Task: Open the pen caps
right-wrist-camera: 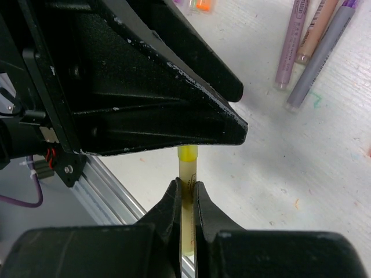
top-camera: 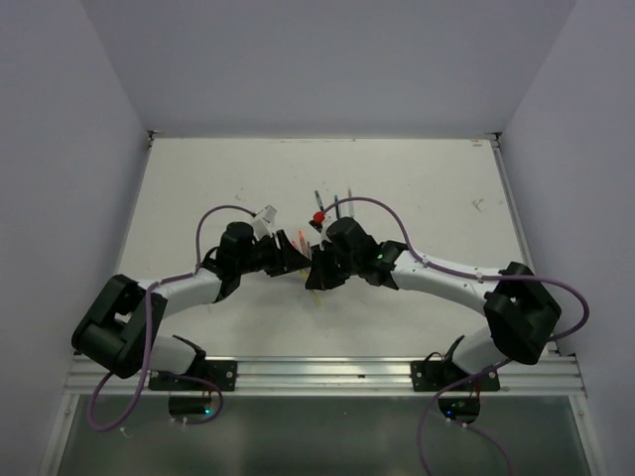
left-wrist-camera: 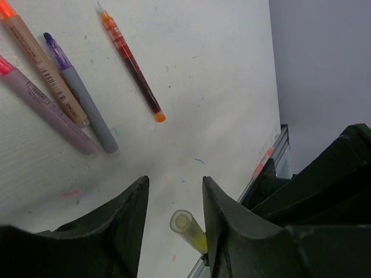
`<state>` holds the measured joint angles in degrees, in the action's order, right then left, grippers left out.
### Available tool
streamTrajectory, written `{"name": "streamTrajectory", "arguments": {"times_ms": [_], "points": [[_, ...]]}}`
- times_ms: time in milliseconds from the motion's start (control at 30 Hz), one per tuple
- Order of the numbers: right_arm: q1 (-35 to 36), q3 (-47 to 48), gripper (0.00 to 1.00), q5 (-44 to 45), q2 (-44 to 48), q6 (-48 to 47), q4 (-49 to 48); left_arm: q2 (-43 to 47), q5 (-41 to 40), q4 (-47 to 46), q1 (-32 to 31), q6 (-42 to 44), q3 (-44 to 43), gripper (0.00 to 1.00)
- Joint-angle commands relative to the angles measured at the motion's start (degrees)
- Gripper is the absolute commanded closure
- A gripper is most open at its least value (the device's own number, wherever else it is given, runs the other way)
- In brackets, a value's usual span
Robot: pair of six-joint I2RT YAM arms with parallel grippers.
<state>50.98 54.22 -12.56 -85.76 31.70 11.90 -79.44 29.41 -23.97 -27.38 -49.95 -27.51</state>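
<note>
Our right claw is pinched tight on the yellow pen. It holds the pen clear of the desk so that the cap pokes between the jaws of our left claw. Those jaws stand half apart. The cap sits close against one finger and free of the other, so nothing is clamped yet. We judge this hold lets the two arms pull apart. The near rail shows just beyond. The spare pens lie well apart, leaving room for a straight pull.
</note>
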Motion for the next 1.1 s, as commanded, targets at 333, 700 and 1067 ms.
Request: {"name": "streamTrajectory", "arguments": {"times_ms": [333,700,1067], "points": [[-0.18,1.16,0.95,1.84,-2.57,-0.77,-6.35,0.07,2.06,2.35,0.48,-4.36,-3.17,1.00],[0.78,1.24,1.00,3.04,-6.53,-2.52,-7.42,0.69,-0.49,8.67,1.36,-4.27,-7.64,1.00],[9.67,2.30,1.00,34.03,-8.30,-6.92,3.93,-4.06,1.27,20.09,13.40,-0.16,-19.50,1.00]]}}
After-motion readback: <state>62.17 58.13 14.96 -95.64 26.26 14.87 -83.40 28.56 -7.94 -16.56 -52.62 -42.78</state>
